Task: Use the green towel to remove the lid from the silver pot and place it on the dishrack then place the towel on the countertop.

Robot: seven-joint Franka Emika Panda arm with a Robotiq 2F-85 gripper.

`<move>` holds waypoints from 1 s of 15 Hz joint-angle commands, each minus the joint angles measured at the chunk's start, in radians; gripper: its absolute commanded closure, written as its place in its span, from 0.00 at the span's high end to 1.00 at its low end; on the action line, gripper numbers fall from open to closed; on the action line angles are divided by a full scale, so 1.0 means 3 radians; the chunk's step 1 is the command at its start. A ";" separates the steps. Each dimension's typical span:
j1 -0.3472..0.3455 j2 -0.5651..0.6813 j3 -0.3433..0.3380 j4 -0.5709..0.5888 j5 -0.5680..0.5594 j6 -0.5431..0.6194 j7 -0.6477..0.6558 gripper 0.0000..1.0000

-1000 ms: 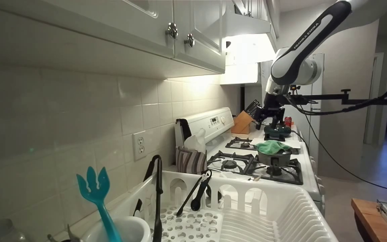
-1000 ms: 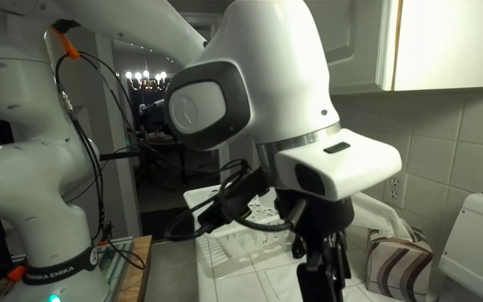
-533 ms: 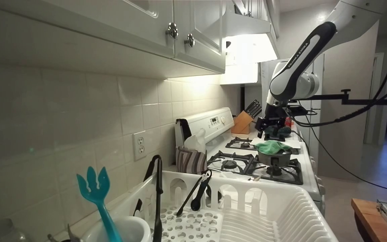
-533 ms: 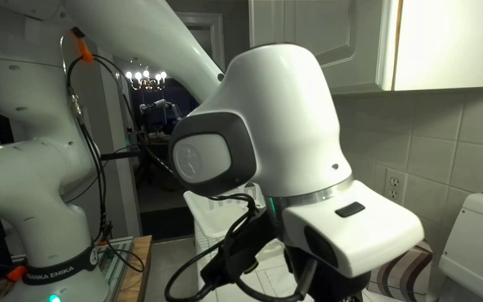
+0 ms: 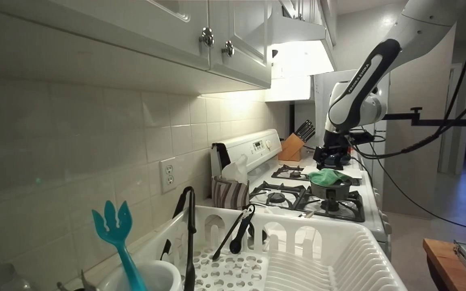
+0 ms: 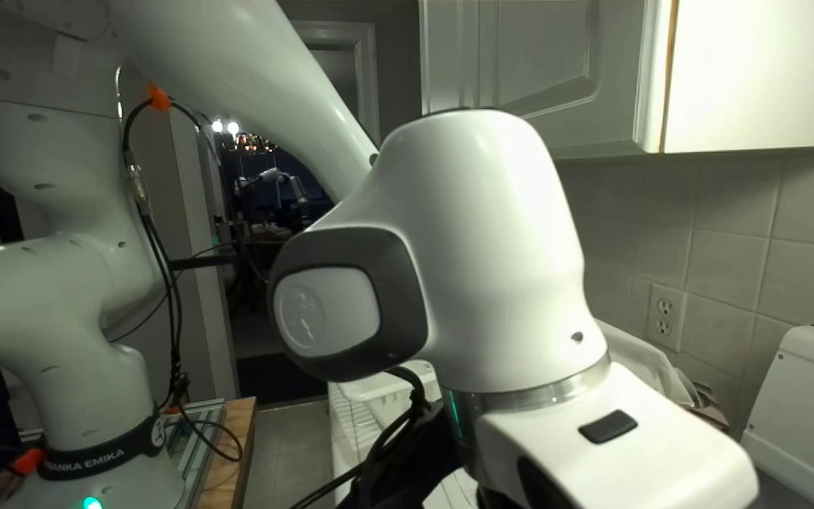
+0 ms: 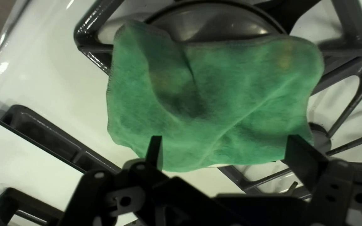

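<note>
While the gripper [image 7: 224, 146] gapes, the towel [image 7: 218, 97] partly covers the pot [image 5: 325, 191]; likely soft, light, best pinched mid-cloth.

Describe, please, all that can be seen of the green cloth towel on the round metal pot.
The green cloth towel is roughly rectangular with rounded corners, a stitched edge and yellowish patches; it looks soft and thin. It lies spread but wrinkled, a long crease crossing it diagonally. It is draped over the round grey metal pot on the white stove, leaving part of the pot's shiny top uncovered. In the wrist view, the open black gripper overlaps its lower edge; contact cannot be told.
</note>
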 commanded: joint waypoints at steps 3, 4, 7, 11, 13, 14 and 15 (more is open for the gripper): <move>-0.0020 0.0155 0.0053 0.0050 0.0042 0.0099 0.0028 1.00; -0.0016 0.0176 0.0053 0.0051 0.0035 0.0125 0.0034 1.00; -0.0004 0.0238 0.0041 0.0066 0.0012 0.0199 0.0037 1.00; 0.0002 0.0283 0.0029 0.0076 0.0010 0.0210 0.0039 0.59; 0.0004 0.0298 0.0026 0.0091 0.0015 0.0199 0.0049 0.44; 0.0007 0.0304 0.0020 0.0103 0.0015 0.0194 0.0058 0.36; 0.0007 0.0309 0.0017 0.0115 0.0015 0.0193 0.0061 0.30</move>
